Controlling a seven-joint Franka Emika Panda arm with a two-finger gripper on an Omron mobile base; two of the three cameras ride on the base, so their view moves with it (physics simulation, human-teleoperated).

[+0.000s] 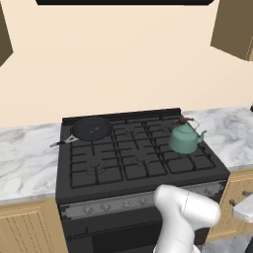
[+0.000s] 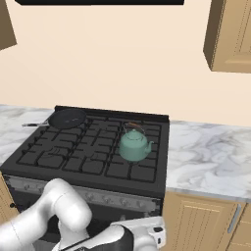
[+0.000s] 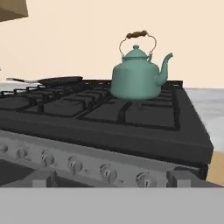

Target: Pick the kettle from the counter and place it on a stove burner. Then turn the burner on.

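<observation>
Knobs (image 3: 107, 173) nearest; kettle (image 3: 136, 78) upright on stove burner (image 3: 131, 105).

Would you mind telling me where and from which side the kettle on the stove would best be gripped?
Probably by the brown wooden piece at the top of its arched wire handle, coming down from above. The kettle stands upright on the stove's grate, so the handle arches clear above the lid knob, with open space around it. Its rounded body looks too wide and smooth for the fingers, and the spout juts out to one side.
</observation>
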